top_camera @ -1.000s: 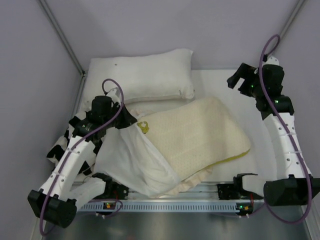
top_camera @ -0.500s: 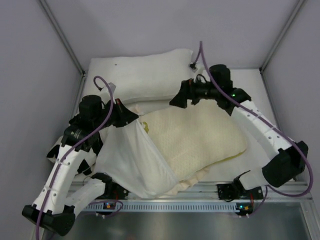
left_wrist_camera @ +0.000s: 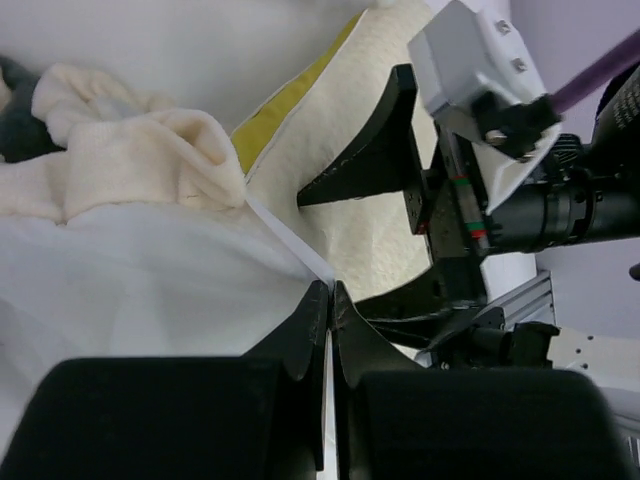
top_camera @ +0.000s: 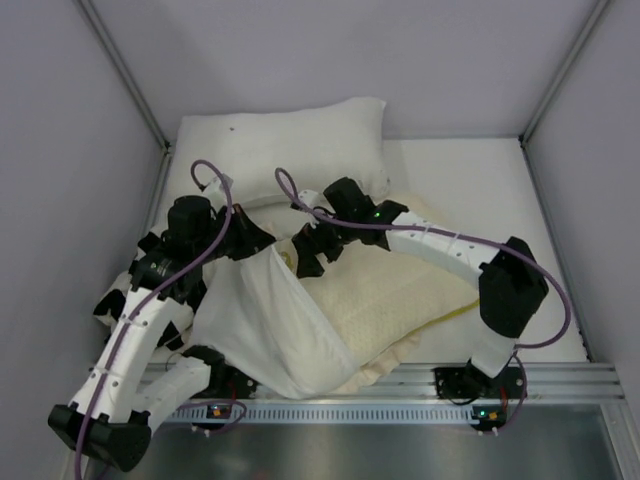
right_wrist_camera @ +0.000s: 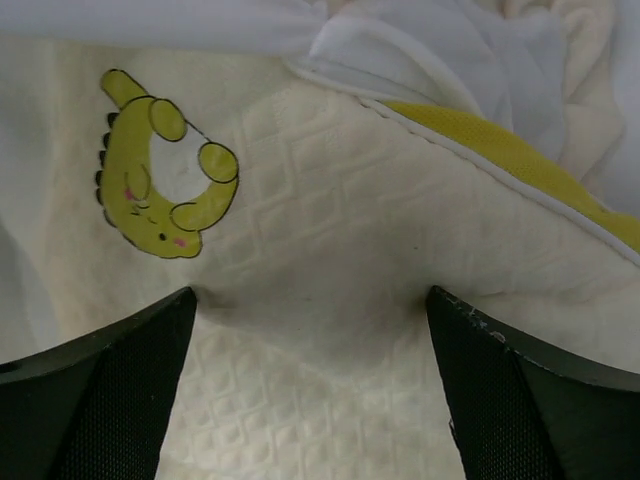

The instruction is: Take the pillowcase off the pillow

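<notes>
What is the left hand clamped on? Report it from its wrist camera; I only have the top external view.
Observer: The left hand is shut on a thin white edge of the pillowcase.
Operator: Now check the right hand.
Observer: It is open. Both fingertips press on the pillow, whose quilted face looks dented between them, and nothing is gripped.
Operator: Give me a landmark there.
Observer: The olive-yellow piping runs just beyond the fingertips, with white pillowcase cloth bunched past it.
</notes>
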Controlling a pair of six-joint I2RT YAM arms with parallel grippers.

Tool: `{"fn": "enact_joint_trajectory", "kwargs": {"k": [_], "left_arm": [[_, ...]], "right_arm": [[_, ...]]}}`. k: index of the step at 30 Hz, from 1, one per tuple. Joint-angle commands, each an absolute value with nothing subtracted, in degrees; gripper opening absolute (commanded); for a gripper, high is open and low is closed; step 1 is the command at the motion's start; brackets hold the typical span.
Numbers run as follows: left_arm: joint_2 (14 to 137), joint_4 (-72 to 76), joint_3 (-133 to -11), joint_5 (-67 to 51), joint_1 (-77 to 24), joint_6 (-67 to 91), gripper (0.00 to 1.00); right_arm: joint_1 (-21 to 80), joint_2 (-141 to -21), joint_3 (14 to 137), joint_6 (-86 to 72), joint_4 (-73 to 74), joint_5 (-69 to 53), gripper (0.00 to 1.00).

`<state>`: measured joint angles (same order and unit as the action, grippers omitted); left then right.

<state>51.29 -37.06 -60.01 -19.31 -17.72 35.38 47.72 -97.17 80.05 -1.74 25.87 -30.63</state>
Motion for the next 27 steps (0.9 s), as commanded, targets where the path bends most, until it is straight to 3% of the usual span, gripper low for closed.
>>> {"fn": "enact_joint_trajectory", "kwargs": {"k": [1,6,9,10,12,13,16,23,27], "left_arm": [[51.15,-32.52,-57.58,-17.85,-17.58,37.44,0.0],[50.54,-32.52,-53.27,-12.58,-17.49,37.35,0.0],[50.62,-32.52,-51.33,-11.08,-17.49,37.7,0.0],[50.71,-32.52,-50.98,-10.9,-17.58,37.97,0.0],[50.71,-32.61,-49.93,-10.46,-17.49,38.23,0.0],[50.54,-32.43,-49.75,-10.37,-17.58,38.49,0.0],[49.84,-32.52,-49.31,-10.11,-17.58,38.32,0.0],[48.08,-33.48,-50.1,-8.53,-17.49,37.71,0.0],[48.16,-34.63,-50.89,-5.72,-17.49,37.18,0.0]], "right_arm": [[50.71,-103.7,81.3,0.53,26.19,-21.55,0.92],[53.53,-110.99,77.01,-6.22,20.59,-9.15,0.82],[53.53,-112.23,76.38,-10.17,18.55,-7.13,0.67],[53.53,-112.24,76.03,-11.24,16.72,-6.51,0.51],[53.61,-111.71,74.45,-13.7,14.34,-6.94,0.35],[53.61,-111.36,73.83,-14.41,12.41,-6.16,0.2],[53.88,-109.61,71.9,-15.64,10.82,-4.14,0.0],[54.14,-98.72,64.36,-17.22,10.99,3.51,0.0],[54.58,-86.44,58.47,-18.37,11.08,6.06,0.0]]}}
